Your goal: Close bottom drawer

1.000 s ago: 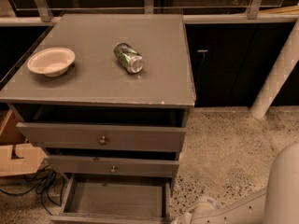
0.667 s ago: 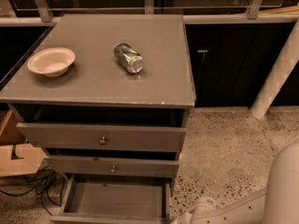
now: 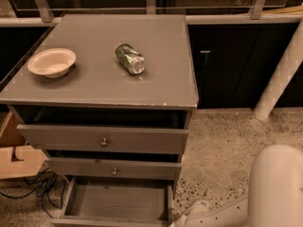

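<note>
Camera view has the bottom drawer (image 3: 118, 201) at 6 o'clock, pulled far out of the grey cabinet (image 3: 156, 86) so its inside shows. At 5 o'clock the gripper (image 3: 191, 213) sits low, just beside the drawer's right front corner; whether it is open or closed cannot be told. On the cabinet top a white bowl (image 3: 52, 62) rests at 10 o'clock and a can (image 3: 130, 58) lies on its side at 11.

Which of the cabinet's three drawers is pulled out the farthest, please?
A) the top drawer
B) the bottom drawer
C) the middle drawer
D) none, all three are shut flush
B: the bottom drawer stands far out with its bare inside showing, well beyond the top drawer and middle drawer; the gripper sits low beside its right side.
</note>
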